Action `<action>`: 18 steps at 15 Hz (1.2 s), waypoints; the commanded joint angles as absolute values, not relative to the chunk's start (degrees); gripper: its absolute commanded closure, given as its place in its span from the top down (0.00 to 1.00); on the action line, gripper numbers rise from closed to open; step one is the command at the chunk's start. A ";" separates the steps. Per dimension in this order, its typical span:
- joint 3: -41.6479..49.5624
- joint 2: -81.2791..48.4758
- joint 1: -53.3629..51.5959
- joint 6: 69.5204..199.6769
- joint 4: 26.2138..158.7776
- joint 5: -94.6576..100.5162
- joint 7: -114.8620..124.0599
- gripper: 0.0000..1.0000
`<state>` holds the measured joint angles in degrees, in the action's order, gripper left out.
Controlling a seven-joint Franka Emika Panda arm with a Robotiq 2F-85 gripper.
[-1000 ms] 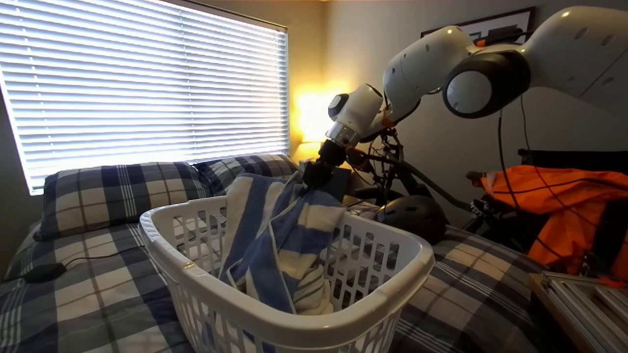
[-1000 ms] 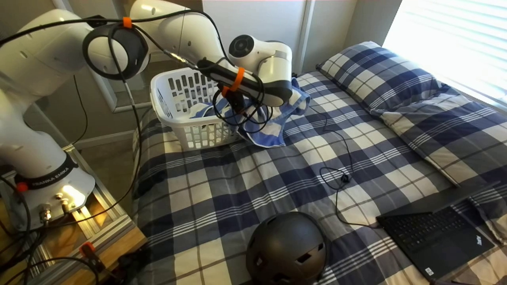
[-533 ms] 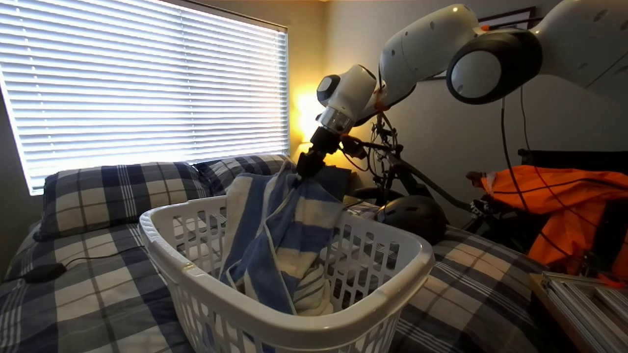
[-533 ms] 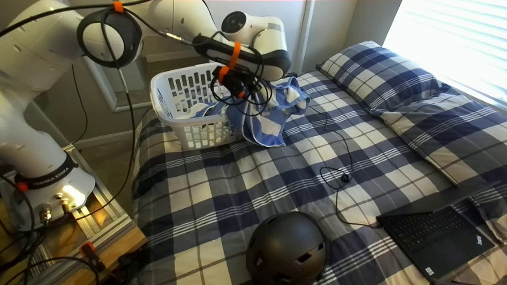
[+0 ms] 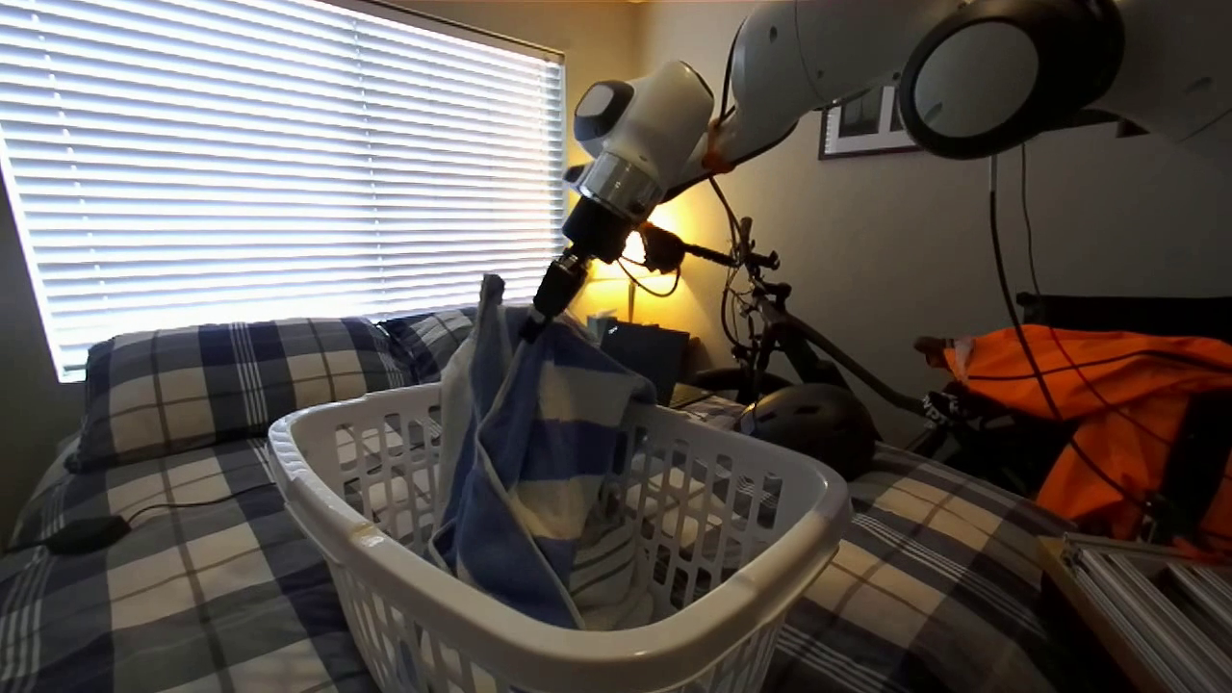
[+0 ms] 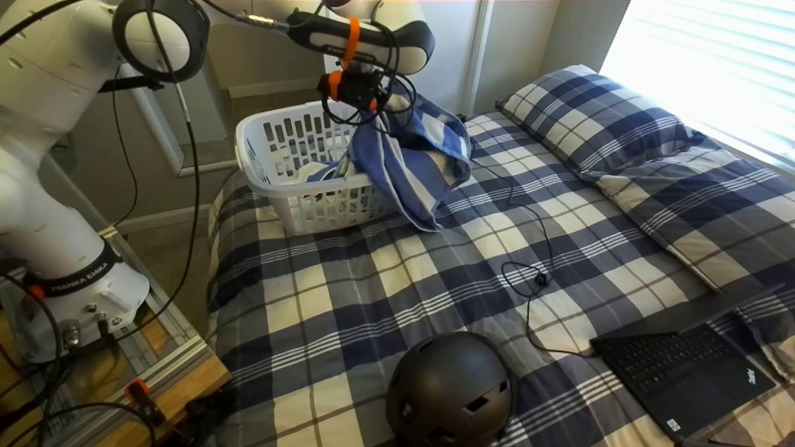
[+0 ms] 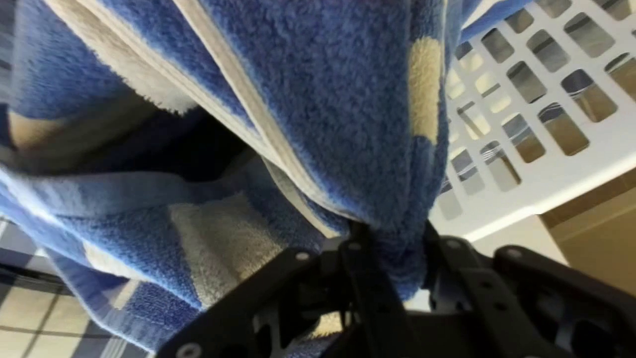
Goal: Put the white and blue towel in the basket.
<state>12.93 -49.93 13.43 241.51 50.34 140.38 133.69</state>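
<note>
One towel (image 7: 323, 109), judged soft and light; my gripper (image 7: 397, 248) pinches a bunched fold (image 7: 395, 214), wrist view lower centre. I would regrasp at the hem (image 7: 114, 320), lower left.

Gripper (image 7: 396, 243) raised from its position 1 s earlier; towel (image 5: 563, 443) drawn higher above the basket's rim (image 5: 597, 657).

1. Towel (image 7: 318, 109): thick looped cloth, rough and matt, with flatter edging.
2. Basket (image 5: 597, 656): smooth plastic, glossy along the rim.
3. End effector (image 7: 397, 251): matt for the most part, with shiny screw heads (image 7: 301, 256).
4. Arm (image 5: 666, 114): smooth shell with a soft gloss; its collar (image 5: 621, 185), bright metal.
5. Helmet (image 6: 450, 385): smooth, satin-looking shell.
6. Board (image 6: 197, 383): wood; rails (image 5: 1155, 606): bare metal.
7. Pillow (image 6: 596, 118): matt woven cloth.
</note>
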 commanded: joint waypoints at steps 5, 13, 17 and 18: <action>-1.26 -44.34 11.42 242.78 63.47 143.79 123.67 0.06; -15.12 -41.12 16.39 242.76 83.53 143.81 116.79 0.06; -15.25 -38.85 15.98 242.81 94.24 143.81 115.98 0.08; -11.80 -37.33 13.72 242.82 95.87 143.81 117.19 0.49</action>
<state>-15.00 -43.25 15.38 241.52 86.19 143.81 116.58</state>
